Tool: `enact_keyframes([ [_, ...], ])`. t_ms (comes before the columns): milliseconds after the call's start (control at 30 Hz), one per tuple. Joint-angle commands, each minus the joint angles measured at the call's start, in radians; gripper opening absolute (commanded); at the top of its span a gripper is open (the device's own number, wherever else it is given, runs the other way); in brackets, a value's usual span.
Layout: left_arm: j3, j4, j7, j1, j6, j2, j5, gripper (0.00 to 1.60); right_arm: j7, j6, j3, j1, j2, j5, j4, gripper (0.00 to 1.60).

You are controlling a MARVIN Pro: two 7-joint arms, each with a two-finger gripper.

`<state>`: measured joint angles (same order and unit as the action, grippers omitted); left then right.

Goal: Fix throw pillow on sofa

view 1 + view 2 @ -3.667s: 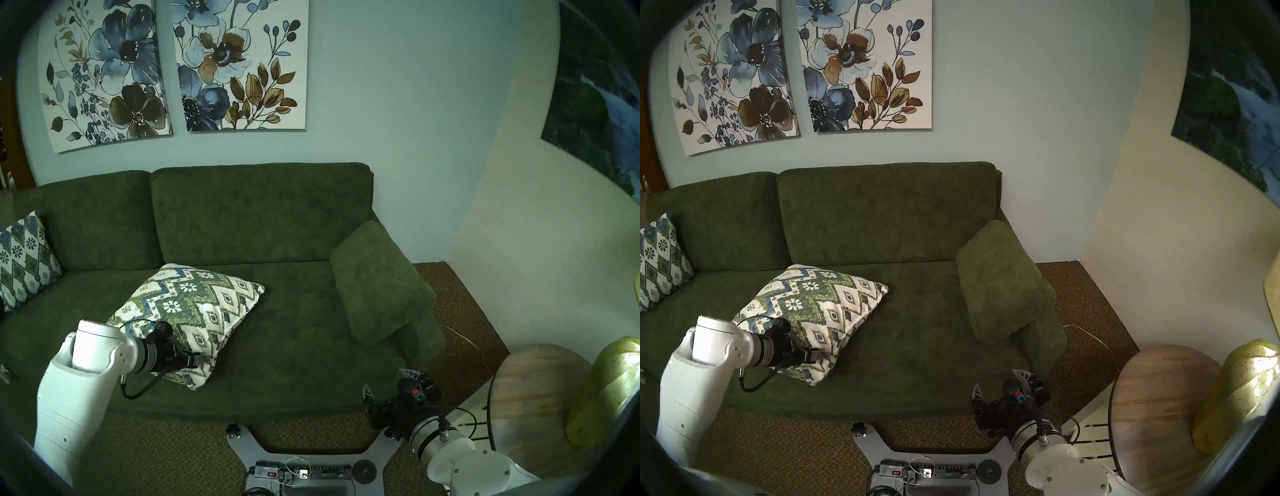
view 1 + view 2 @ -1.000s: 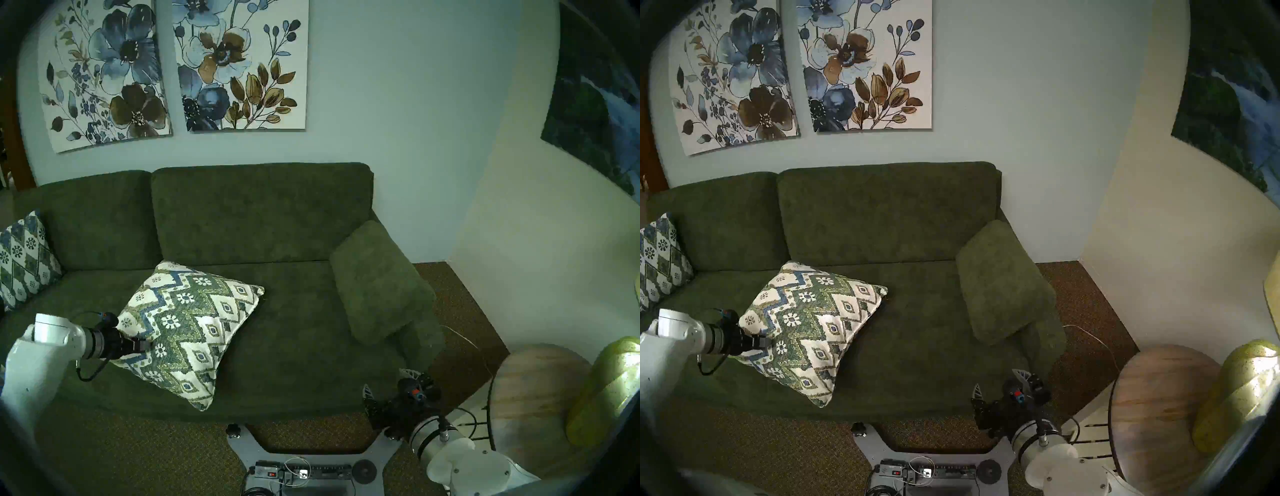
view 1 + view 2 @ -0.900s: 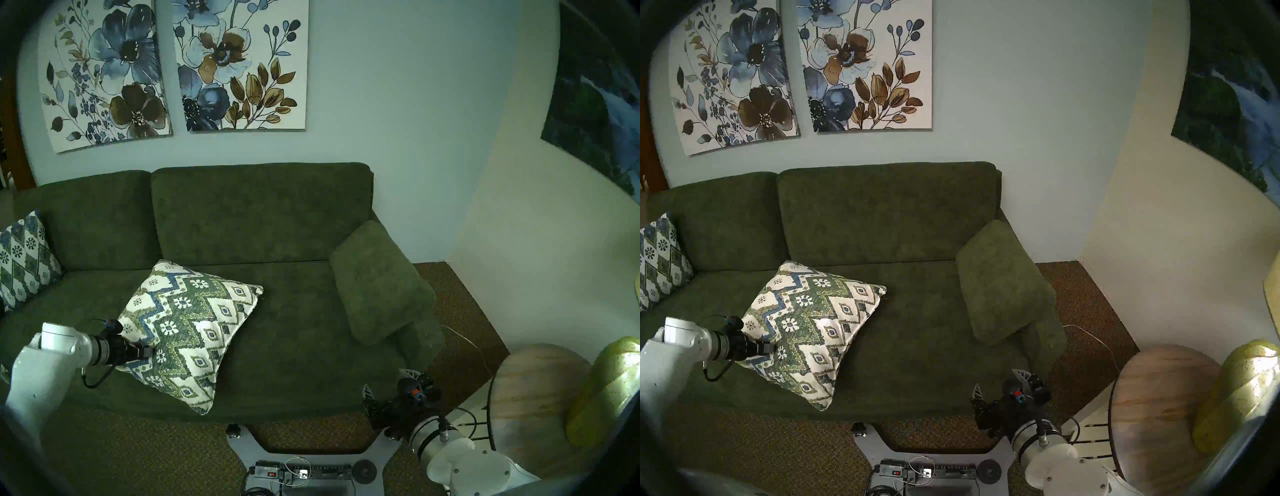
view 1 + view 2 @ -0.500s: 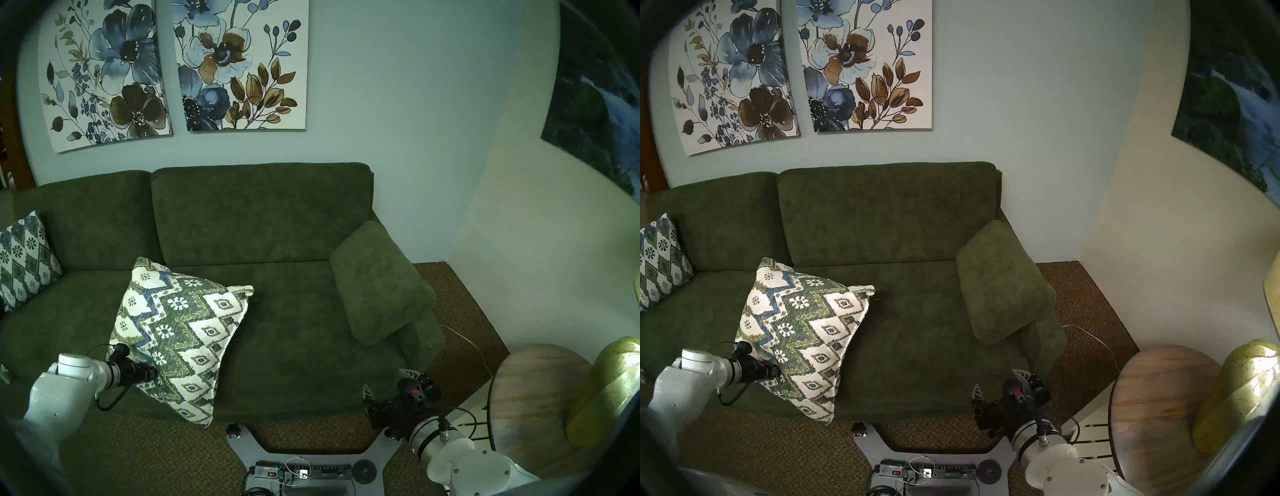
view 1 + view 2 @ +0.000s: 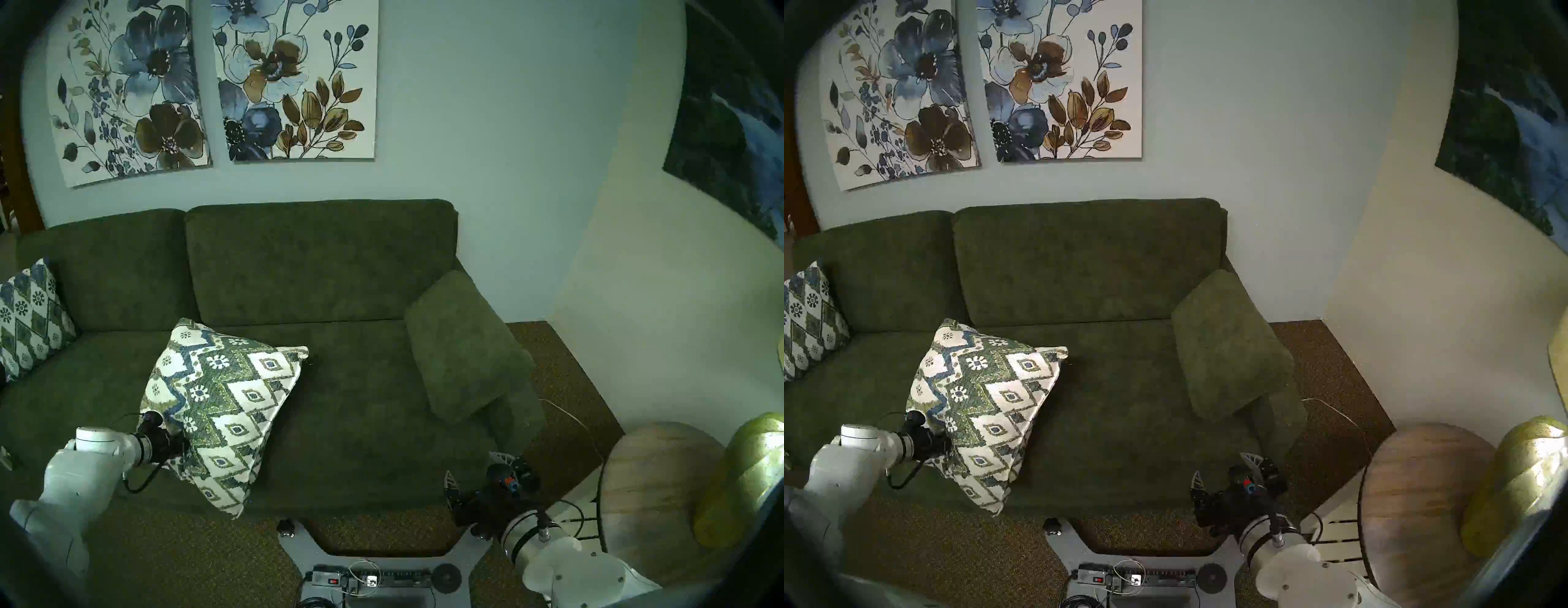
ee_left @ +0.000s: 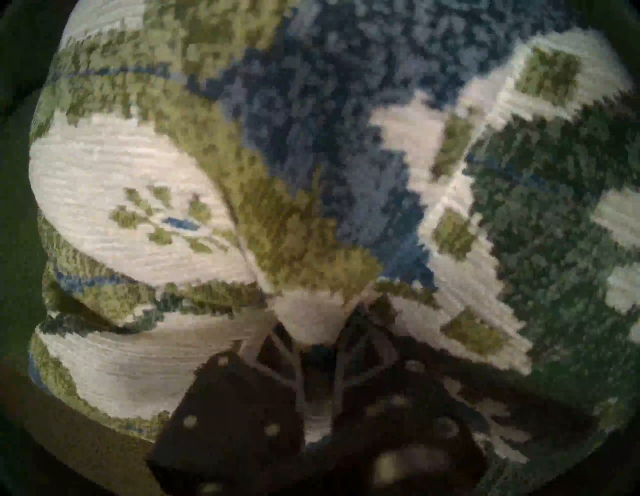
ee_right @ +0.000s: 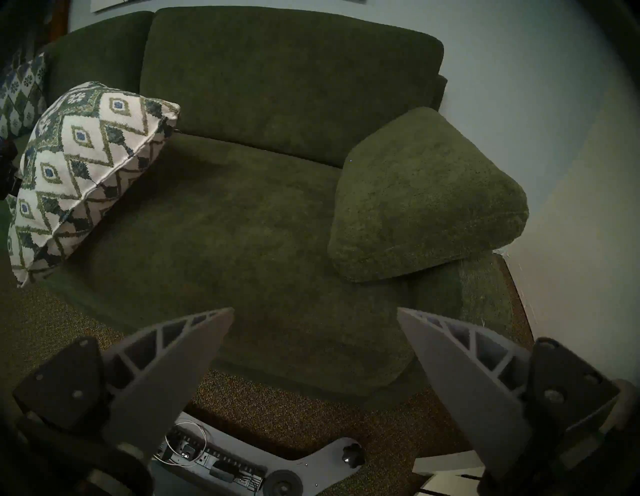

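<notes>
Throw pillow [image 5: 222, 407]: plump, soft, likely light; woven cream cover, olive and blue zigzags, corded seam. It stands tilted on the sofa [image 5: 360, 403] seat, its lower corner hanging past the front edge. Left gripper [image 6: 317, 350] fingers are clamped on a bunched fold at the left edge; the cloth puckers there. A seam or corner looks the surest hold. Right gripper [image 7: 313, 346] fingers are spread, empty.

Cream throw pillow [image 5: 220, 403] — olive-blue zigzags, dark green sofa [image 5: 360, 403]
</notes>
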<state>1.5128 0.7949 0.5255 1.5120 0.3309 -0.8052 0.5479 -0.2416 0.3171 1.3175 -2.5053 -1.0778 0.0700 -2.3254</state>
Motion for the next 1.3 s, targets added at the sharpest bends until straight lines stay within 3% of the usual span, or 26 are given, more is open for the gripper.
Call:
enact_keyframes([
  [0, 0.033, 0.119, 0.122, -0.037, 0.018, 0.010, 0.068, 0.00, 0.000, -0.002, 0.000, 0.002, 0.000, -0.001, -0.011, 1.60],
  [333, 0.101, 0.230, 0.247, -0.130, 0.026, 0.067, 0.119, 0.00, 0.000, -0.002, 0.000, 0.003, -0.001, -0.001, -0.006, 1.60],
  [700, 0.134, 0.355, 0.335, -0.213, 0.063, 0.086, 0.168, 0.00, 0.000, -0.002, 0.000, 0.004, -0.001, 0.000, -0.004, 1.60],
  [900, 0.129, 0.448, 0.374, -0.240, 0.125, 0.079, 0.194, 0.00, 0.000, -0.002, -0.001, 0.005, -0.001, -0.001, -0.004, 1.60],
  [1100, 0.117, 0.536, 0.394, -0.238, 0.237, 0.066, 0.218, 0.00, 0.001, -0.003, -0.001, 0.006, -0.001, -0.001, -0.005, 1.60],
  [1267, 0.111, 0.561, 0.395, -0.247, 0.301, 0.055, 0.227, 0.00, 0.001, -0.003, -0.001, 0.006, -0.001, -0.001, -0.005, 1.60],
])
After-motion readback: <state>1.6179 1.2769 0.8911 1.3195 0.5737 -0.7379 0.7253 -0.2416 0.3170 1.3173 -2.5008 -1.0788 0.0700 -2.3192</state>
